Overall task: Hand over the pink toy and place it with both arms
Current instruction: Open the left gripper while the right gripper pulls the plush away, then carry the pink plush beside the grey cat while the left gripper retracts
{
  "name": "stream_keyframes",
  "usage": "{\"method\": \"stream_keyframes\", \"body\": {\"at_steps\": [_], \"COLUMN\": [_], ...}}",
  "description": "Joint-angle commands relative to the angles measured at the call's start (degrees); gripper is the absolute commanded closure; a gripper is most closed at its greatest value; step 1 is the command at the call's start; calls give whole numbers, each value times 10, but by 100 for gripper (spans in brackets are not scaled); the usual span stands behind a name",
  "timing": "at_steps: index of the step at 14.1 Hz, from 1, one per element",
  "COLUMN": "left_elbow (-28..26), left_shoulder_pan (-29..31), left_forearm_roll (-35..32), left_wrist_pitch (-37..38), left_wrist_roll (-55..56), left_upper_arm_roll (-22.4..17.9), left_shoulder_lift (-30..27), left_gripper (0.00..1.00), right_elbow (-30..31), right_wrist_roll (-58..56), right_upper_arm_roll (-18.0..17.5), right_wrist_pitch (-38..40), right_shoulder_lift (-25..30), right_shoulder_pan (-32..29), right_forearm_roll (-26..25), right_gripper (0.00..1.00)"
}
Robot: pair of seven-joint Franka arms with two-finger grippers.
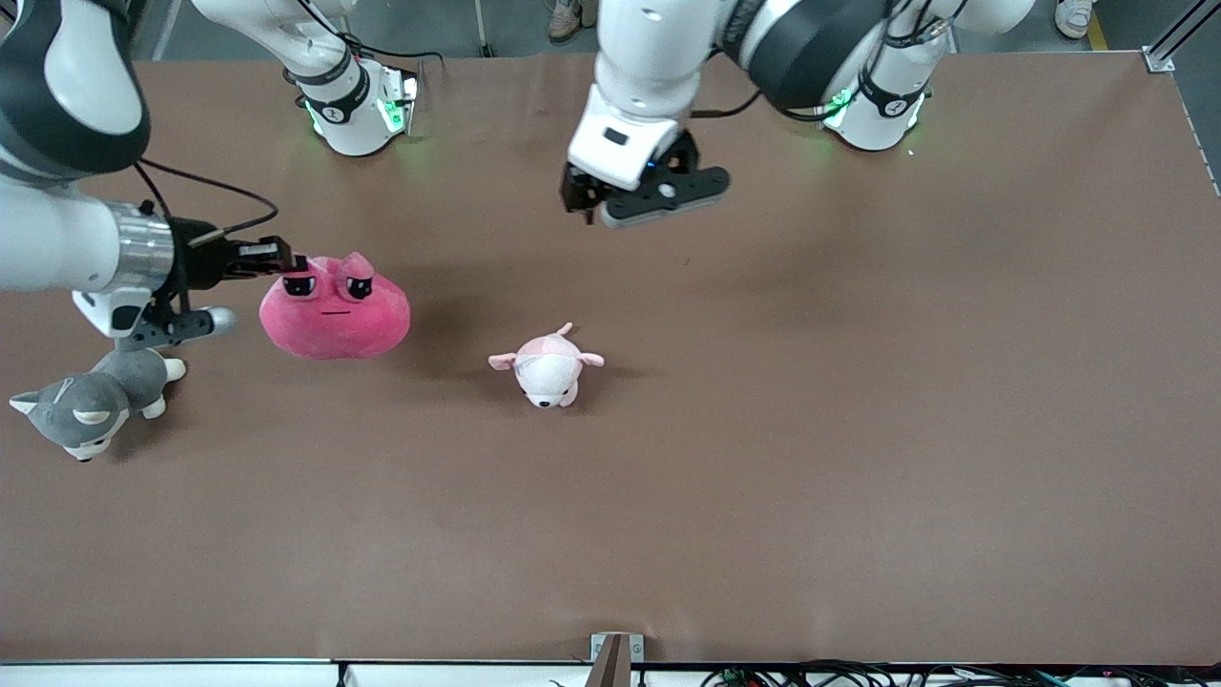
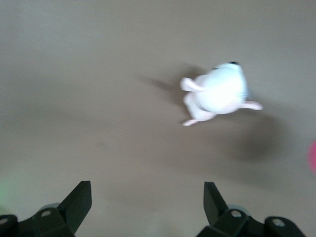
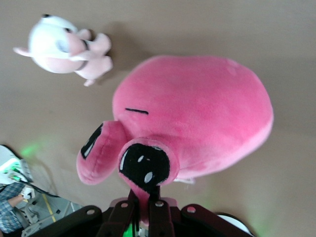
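Note:
The pink toy [image 1: 334,320], a rounded hot-pink plush with dark sleepy eyes, is toward the right arm's end of the table. My right gripper [image 1: 286,260] is shut on the bump at one of its eyes. In the right wrist view the pink fabric is pinched between the two fingers [image 3: 121,217] of that gripper [image 3: 144,207], and the toy's body [image 3: 197,118] spreads out past them. The toy hangs well above the table. My left gripper [image 1: 584,200] is up over the table's middle, open and empty [image 2: 147,190].
A small pale pink-and-white plush animal [image 1: 546,367] lies on the brown table [image 1: 811,429] near its middle; it also shows in the left wrist view [image 2: 217,94] and the right wrist view [image 3: 64,47]. A grey-and-white plush dog [image 1: 91,401] lies under the right arm's wrist.

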State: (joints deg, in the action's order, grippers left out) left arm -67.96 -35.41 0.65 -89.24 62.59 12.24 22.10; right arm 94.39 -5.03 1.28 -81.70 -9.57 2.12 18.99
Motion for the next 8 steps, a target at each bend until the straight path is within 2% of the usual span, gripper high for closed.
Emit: {"method": "stream_keyframes", "body": {"at_steps": [1, 4, 8], "left_elbow": [-11, -11, -10], "left_shoulder_pan": [36, 62, 119], "left_forearm_roll": [-21, -64, -67], "left_wrist_pitch": [51, 66, 79], "left_wrist_roll": [-39, -61, -133], "left_upper_arm_roll": [2, 2, 2], "left_shoulder_lift": [-8, -16, -22], "left_gripper": [0, 0, 0], "right_elbow": [0, -3, -8], "right_wrist_roll": [-39, -111, -157], "right_upper_arm_roll": [-10, -10, -11], "right_wrist_pitch": [7, 7, -1], "right_shoulder_lift": [-20, -51, -91], "right_shoulder_pan": [-33, -69, -98], "right_forearm_roll": [-30, -30, -26], "right_gripper": [100, 100, 100]}}
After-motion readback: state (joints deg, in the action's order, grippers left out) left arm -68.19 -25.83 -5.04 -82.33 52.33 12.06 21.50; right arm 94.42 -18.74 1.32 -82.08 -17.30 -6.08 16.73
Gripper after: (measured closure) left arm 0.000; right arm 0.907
